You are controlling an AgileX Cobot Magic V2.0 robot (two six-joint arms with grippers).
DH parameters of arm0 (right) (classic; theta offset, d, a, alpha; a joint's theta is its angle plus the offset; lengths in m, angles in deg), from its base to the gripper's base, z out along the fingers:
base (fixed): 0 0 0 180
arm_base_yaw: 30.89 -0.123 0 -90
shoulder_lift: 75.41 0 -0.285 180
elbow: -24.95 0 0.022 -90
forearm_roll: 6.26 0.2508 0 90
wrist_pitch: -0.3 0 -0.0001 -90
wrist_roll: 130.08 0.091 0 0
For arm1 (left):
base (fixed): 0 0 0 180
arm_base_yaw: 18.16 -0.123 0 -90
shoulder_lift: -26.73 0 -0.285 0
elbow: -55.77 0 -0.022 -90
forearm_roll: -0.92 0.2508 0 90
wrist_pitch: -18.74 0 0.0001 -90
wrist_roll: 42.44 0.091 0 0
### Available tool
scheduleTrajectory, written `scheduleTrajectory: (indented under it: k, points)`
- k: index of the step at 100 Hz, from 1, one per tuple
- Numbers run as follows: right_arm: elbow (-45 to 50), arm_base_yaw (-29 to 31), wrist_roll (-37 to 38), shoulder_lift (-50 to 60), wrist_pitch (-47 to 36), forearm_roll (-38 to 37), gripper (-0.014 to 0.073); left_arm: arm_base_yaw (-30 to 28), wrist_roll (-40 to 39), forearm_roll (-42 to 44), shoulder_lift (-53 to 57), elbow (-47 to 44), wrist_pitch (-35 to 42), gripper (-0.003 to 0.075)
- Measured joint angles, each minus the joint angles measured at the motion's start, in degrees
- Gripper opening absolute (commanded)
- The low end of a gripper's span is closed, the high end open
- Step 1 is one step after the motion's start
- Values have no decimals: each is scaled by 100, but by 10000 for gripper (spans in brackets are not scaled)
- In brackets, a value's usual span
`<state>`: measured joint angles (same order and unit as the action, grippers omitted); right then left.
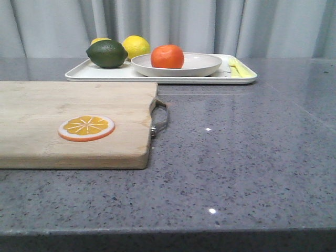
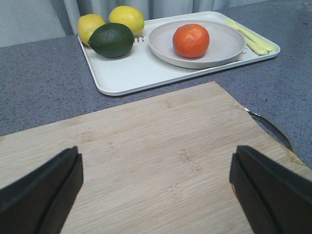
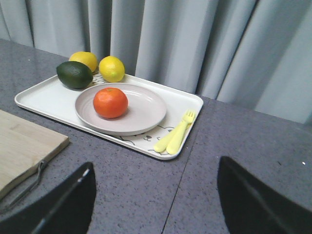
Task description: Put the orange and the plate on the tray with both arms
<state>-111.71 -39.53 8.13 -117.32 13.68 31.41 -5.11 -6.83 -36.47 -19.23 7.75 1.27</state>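
The left gripper (image 2: 155, 187) hangs spread and empty over the wooden cutting board (image 2: 146, 156); the right gripper (image 3: 156, 197) gapes empty above bare counter. Beyond, the orange (image 1: 167, 56) sits on the plate (image 1: 202, 65), itself on the tray (image 1: 105, 73). The orange looks firm, prone to rolling; the plate rigid, best taken at its rim. Neither arm appears in the front view.

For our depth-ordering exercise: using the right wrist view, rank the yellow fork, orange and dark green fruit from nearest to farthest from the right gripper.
1. Yellow fork, on the tray's near end.
2. Orange, on the plate.
3. Dark green fruit, at the tray's far end.
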Motion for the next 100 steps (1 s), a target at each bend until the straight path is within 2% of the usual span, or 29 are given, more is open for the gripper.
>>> scheduleTrajectory:
  k: [15,33,42,58,65,73,91,100]
  points:
    - [748,10,-9,757,-228,11,528,0,0,0,0,0,0,587]
    - [1086,10,-22,1167,-275,19,528,0,0,0,0,0,60,562]
    - [1124,10,-22,1171,-288,19,528,0,0,0,0,0,88,483]
    - [1124,10,-22,1171,-365,33,502,0,0,0,0,0,154,230]
    - [1124,10,-22,1171,-365,33,428,0,0,0,0,0,165,106]
    - [1124,10,-22,1171,-365,33,279,0,0,0,0,0,176,-20]
    - [1124,10,-34,1171,-374,33,-104,0,0,0,0,0,184,-20]
    - [1124,10,-34,1171,-374,33,-101,0,0,0,0,0,184,-20]
